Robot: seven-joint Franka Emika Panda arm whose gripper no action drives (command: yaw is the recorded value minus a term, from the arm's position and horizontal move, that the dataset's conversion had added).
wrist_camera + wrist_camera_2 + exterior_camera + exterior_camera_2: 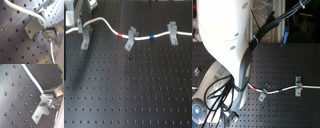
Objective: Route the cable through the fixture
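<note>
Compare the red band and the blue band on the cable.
The red band lies toward the first exterior view's left of the middle clip; the blue band lies to its right, between that clip and the right clip. Red looks slightly longer. Both are short marks on the white cable.

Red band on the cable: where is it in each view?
First exterior view: red band on the cable, upper centre, just on the first exterior view's left of the middle clip.
Second exterior view: lower centre, red band again next to that clip.
First wrist view: not in it.
Second wrist view: not in it.
Shared landmark: the middle clip, in both exterior views.
</note>
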